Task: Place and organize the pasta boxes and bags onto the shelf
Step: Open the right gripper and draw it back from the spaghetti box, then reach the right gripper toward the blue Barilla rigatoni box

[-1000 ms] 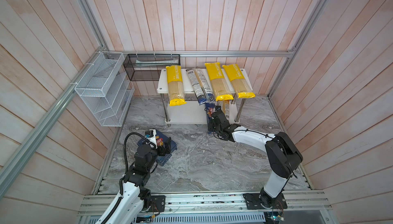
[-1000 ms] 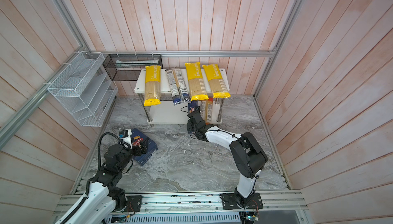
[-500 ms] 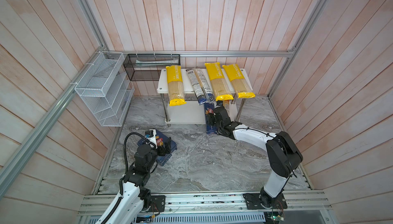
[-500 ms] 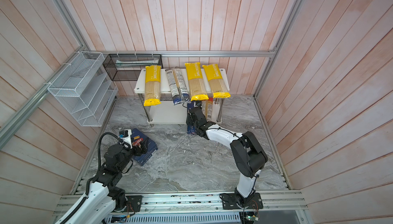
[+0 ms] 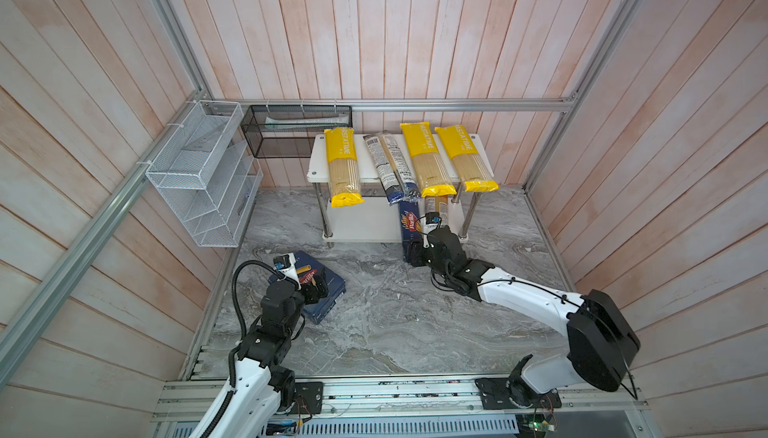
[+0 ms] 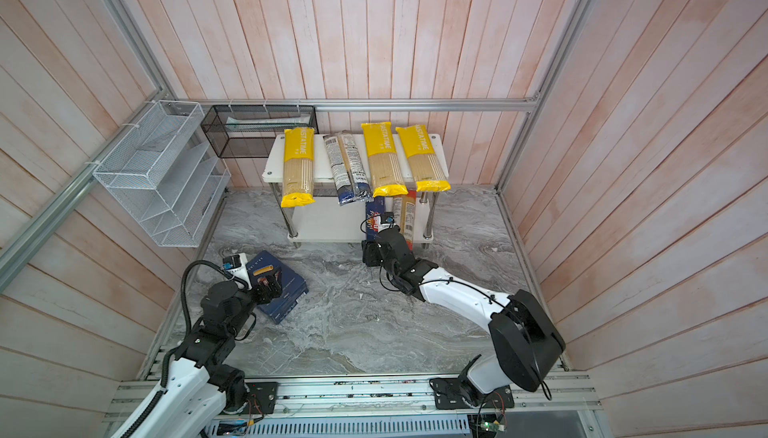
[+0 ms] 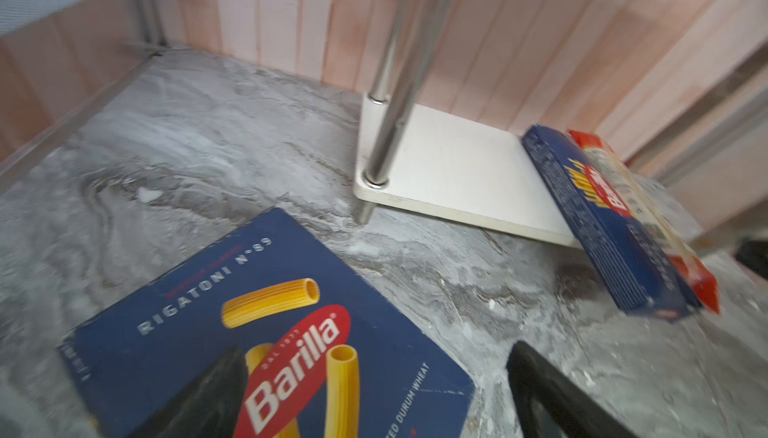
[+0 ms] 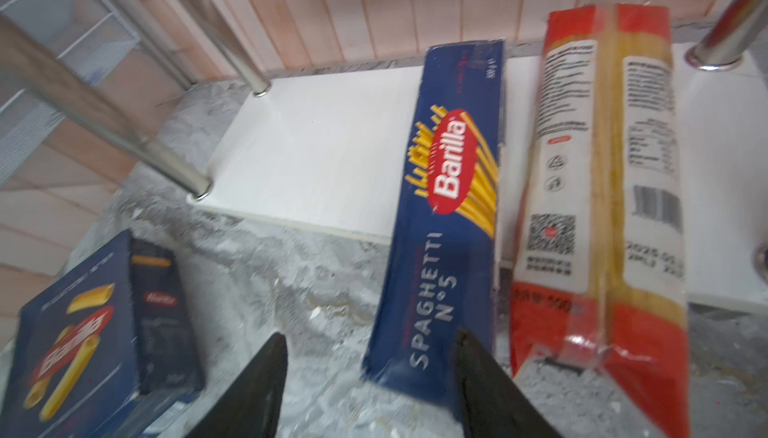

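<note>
Left fingers point(image 7: 199, 398): spread above wide dark blue rigatoni box point(image 7: 187, 332) on grey marble tabletop point(image 7: 208, 145).
Right fingers point(image 8: 257, 390): spread at narrow dark blue spaghetti box point(image 8: 449, 249) overhanging white shelf's lower board point(image 8: 324, 157).

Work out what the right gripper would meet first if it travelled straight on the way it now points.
Probably the near end of the Spaghetti box, which sticks out off the shelf's lower board just ahead of the open right gripper; depth is unclear.

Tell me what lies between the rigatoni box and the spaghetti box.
Only bare floor between rigatoni box and spaghetti box, shown in both top views.
</note>
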{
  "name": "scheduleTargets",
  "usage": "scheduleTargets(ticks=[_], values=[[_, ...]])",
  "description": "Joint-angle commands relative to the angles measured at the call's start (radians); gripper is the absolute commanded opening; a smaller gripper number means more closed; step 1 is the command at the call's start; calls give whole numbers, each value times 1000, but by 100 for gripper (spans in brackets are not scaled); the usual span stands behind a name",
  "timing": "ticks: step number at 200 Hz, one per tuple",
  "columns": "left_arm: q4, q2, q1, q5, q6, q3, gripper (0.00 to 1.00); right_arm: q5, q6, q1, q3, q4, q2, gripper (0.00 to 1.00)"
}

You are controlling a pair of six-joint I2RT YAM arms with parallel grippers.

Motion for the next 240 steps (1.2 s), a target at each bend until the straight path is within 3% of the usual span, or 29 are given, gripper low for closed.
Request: scheduleTargets(ticks=[1, 32, 45, 71, 111, 143, 182, 240], values=[[-218, -20, 3, -130, -134, 126, 100, -62, -45, 54, -57, 0, -87, 63], [-321, 50, 13, -156, -168, 222, 100, -220, -43, 94, -129, 38, -163, 63], [-349, 80, 41, -95, -180, 244, 100, -269, -49, 121, -151, 39, -173, 63], [-362, 100, 120, -1, -194, 233, 100, -292, -56, 188, -187, 32, -163, 64], [-333, 111, 216, 41, -192, 201, 100, -320, 8, 233, -257, 136, -157, 64], [-309, 166, 242, 51, -208, 166, 100, -321, 4, 247, -249, 147, -129, 64], [-236, 186, 252, 77, -230, 98, 100, -271, -10, 247, -182, 145, -59, 69], [-186, 232, 257, 109, -221, 67, 100, -398, -30, 238, 14, 260, 220, 74]])
